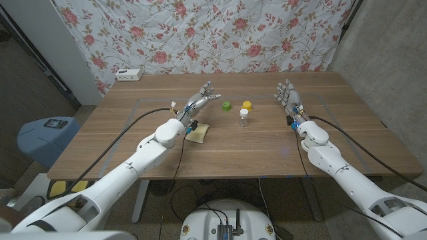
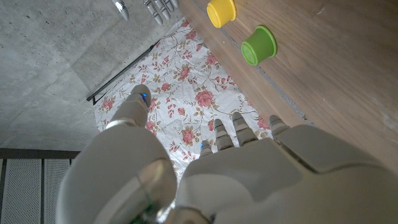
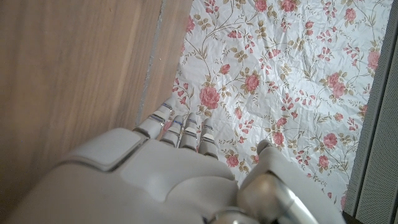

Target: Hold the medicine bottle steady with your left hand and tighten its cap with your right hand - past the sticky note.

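Mid-table: medicine bottle (image 1: 244,118) upright, white cap on, untouched. Yellow cup (image 1: 247,105) just behind it, green cup (image 1: 227,105) to its left. Sticky note (image 1: 197,132) nearer, left of bottle. Left hand (image 1: 198,101) and right hand (image 1: 289,95) flank the bottle, fingers spread, holding nothing.

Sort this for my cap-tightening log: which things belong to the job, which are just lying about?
Job: medicine bottle, left hand, right hand.
Lying about: green cup, yellow cup, white box, sticky note.
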Tool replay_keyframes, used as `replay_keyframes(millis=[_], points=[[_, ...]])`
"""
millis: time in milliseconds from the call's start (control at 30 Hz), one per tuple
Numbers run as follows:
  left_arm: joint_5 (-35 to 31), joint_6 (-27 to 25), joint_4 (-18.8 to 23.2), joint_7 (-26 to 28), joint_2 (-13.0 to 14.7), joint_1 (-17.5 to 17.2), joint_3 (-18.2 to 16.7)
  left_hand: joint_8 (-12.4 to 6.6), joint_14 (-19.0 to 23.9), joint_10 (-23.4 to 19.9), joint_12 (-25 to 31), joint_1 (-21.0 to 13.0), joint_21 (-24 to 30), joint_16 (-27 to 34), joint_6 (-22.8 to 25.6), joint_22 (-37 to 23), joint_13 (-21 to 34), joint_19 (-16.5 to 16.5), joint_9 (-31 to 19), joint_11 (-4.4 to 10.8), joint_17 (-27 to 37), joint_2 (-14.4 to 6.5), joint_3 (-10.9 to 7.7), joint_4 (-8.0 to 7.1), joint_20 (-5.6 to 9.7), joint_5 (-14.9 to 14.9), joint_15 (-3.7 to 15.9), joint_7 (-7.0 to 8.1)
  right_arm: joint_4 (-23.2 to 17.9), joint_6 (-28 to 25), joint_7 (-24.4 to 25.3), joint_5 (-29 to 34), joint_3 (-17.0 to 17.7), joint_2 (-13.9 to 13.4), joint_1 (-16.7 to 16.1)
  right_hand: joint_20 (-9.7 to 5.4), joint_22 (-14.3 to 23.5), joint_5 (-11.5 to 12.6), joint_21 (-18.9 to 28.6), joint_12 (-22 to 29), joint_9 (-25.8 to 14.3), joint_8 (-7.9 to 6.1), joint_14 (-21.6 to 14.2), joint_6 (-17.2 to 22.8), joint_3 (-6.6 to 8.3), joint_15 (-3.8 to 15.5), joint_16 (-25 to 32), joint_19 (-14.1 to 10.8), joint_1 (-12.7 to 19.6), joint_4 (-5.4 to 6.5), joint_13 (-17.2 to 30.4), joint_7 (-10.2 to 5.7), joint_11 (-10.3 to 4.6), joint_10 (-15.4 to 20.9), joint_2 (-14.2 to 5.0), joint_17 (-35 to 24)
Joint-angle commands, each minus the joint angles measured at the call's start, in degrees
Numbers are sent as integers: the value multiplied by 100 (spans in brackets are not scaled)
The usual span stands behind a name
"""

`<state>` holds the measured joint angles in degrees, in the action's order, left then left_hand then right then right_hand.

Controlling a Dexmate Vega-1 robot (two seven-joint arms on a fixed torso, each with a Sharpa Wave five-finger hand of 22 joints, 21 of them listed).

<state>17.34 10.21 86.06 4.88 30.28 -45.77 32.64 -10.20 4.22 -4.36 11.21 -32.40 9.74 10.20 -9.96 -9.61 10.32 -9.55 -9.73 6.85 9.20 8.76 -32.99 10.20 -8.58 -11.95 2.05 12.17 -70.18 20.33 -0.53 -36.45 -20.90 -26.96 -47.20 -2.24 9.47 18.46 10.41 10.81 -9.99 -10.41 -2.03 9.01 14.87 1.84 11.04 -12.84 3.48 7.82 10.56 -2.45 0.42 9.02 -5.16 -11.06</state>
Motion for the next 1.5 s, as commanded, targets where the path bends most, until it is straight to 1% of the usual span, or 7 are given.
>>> replay_keyframes(millis=[33, 267, 567, 800, 933, 1033, 1500], points=[[-279, -48, -4, -73, -58, 103, 172, 21, 31, -21, 37, -152, 38, 13, -245, -3, 9, -250, -28, -8, 31, -2, 30, -13, -26, -38, 380, 33, 62, 49, 34, -1, 14, 44, -1, -312, 10, 21, 30, 35, -19, -42, -39, 29, 55, 109, 31, -22, -35, -8, 5, -1, 7, 35, -100, -16], [-452, -212, 94, -115, 1, 165, 268, 11, 53, 81, -1, -358, 61, 15, -423, -3, 14, -250, -30, -100, 35, 48, 106, -12, -106, -91, 280, 32, 66, 54, 44, -3, 19, 46, -6, -309, 10, 23, 31, 37, -20, -48, -43, 49, 53, 111, 32, -22, -39, -7, 5, 3, 24, 47, -96, -17], [-567, -324, 181, -184, 44, 189, 351, -8, -28, 156, -8, -629, 81, -12, -662, -4, 18, -224, -32, -178, 35, 122, 258, -16, -60, -183, 151, -20, -1, 44, 79, 19, 23, 23, -25, -368, 9, 28, 43, 46, -20, -56, -67, 80, 52, 134, 40, -57, -42, -6, 5, 67, 9, 81, -96, -17], [-882, 36, 97, 385, -202, -33, 387, -40, -24, 114, 14, -792, 98, -4, -683, -4, 18, -165, -31, -211, 32, 112, 357, -30, 10, -225, 130, -59, -105, -39, 113, 11, 32, -29, -64, -412, 7, 35, 50, 50, -18, -52, -89, 90, 55, 147, 42, -89, -39, -9, 4, 146, 28, 115, -98, -15], [-1060, 108, 106, 645, -291, -119, 400, -61, 22, 22, 47, -886, 112, 12, -663, -5, 16, -106, -30, -151, 30, 66, 393, -48, 73, -239, 178, -47, -143, -96, 127, 19, 27, -56, -60, -417, 6, 39, 48, 50, -16, -48, -96, 88, 57, 143, 42, -94, -38, -10, 3, 158, 38, 125, -100, -15], [-1146, 35, 161, 655, -280, -128, 435, -74, 117, -46, 65, -956, 120, 38, -640, -4, 15, -59, -29, -120, 29, 37, 421, -59, 74, -246, 242, -70, -136, -102, 128, 29, 24, -58, -40, -417, 6, 40, 46, 47, -16, -47, -96, 90, 57, 144, 41, -93, -37, -10, 3, 165, 33, 124, -101, -15], [-1601, -26, 127, 993, -381, -156, 552, -109, 588, -545, 148, -1221, 93, 78, -405, 0, 2, -5, -26, -15, 23, -27, 622, -116, 317, -248, 404, 5, -14, -66, 163, 48, 1, 24, 10, -385, 6, 45, 36, 37, -15, -39, -93, 79, 51, 134, 36, -76, -43, -10, 3, 118, 19, 119, -90, -16]])
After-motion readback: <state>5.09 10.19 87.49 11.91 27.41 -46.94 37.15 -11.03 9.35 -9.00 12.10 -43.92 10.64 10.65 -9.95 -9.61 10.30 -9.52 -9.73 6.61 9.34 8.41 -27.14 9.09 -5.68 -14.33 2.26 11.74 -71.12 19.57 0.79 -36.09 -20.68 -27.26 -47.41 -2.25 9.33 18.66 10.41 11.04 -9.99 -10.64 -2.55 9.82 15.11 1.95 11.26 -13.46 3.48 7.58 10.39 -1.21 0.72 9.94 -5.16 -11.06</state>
